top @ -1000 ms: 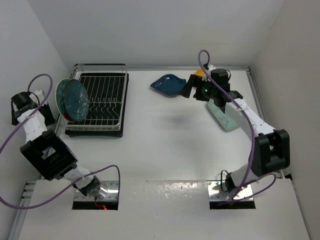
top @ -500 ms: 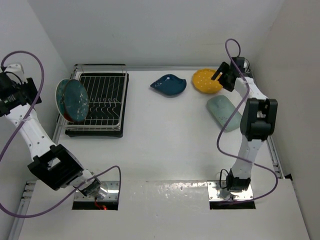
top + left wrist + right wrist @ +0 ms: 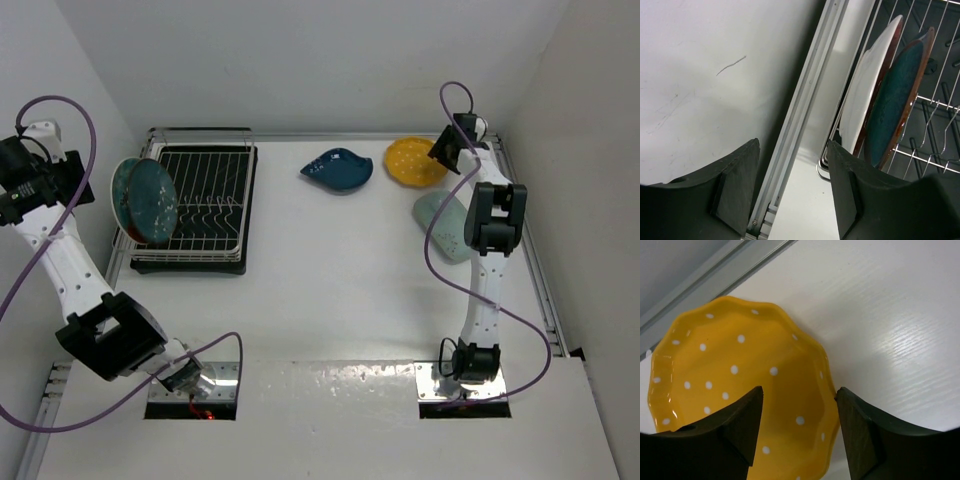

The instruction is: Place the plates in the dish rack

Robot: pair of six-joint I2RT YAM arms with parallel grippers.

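Observation:
The white wire dish rack [image 3: 205, 195] stands at the back left. Two plates stand upright at its left end: the dark teal one [image 3: 152, 202] in front, the red-and-teal floral one [image 3: 122, 192] behind it. In the left wrist view they show as a teal face [image 3: 897, 95] and a white underside [image 3: 865, 92]. The dark blue leaf plate [image 3: 338, 168], yellow scalloped plate [image 3: 413, 161] and pale mint oblong plate [image 3: 445, 226] lie flat at the back right. My left gripper [image 3: 58, 185] [image 3: 792, 172] is open and empty, left of the rack. My right gripper [image 3: 447, 150] [image 3: 797, 407] is open over the yellow plate's [image 3: 735, 380] right rim.
An aluminium rail [image 3: 805, 115] runs along the table's left edge beside the rack, close to the left wall [image 3: 705, 75]. Another rail [image 3: 715, 275] and the back wall lie just behind the yellow plate. The right wall is near the mint plate.
My right gripper has swung from beside the leaf plate to the yellow plate's right rim at the back right. My left arm has risen and drawn away to the far left.

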